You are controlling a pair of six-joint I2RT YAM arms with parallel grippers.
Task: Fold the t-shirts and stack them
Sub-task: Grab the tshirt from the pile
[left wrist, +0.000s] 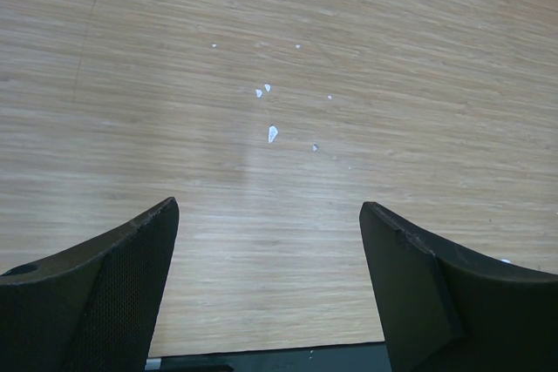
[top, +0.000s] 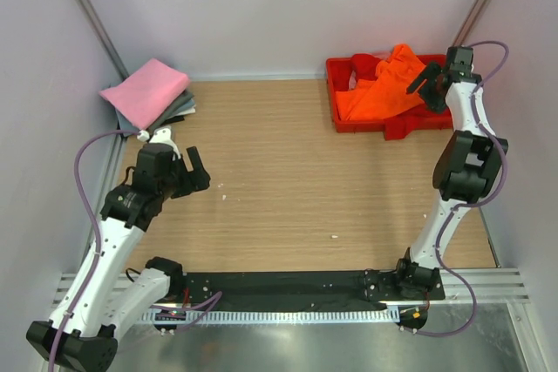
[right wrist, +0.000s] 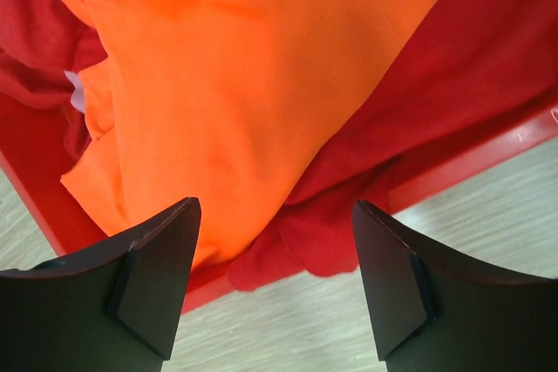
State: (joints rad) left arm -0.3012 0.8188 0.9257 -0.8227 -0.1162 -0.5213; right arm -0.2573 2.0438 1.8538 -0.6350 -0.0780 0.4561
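An orange t-shirt (top: 379, 93) is seen heaped in the red tray (top: 336, 121), draped over a red t-shirt (right wrist: 436, 102) whose edge spills across the tray's near rim. The right arm (top: 466, 163) is reached out over the tray's right end. Its jaws are held apart and empty just above the orange cloth, with nothing gripped. The pose is judged to be an approach for lifting the top garment out. Well to the tray's left, along the same far edge of the tabletop (top: 296, 180), a folded pink t-shirt (top: 144, 91) is stacked on a folded grey t-shirt (top: 180, 109), so that share of the job is taken as done. The left arm (top: 131, 202) is parked far to the tray's left and nearer the bases. Its jaws are spread wide over bare wood flecked with white specks (left wrist: 272, 133), presumably kept clear until the orange t-shirt is laid out for folding.
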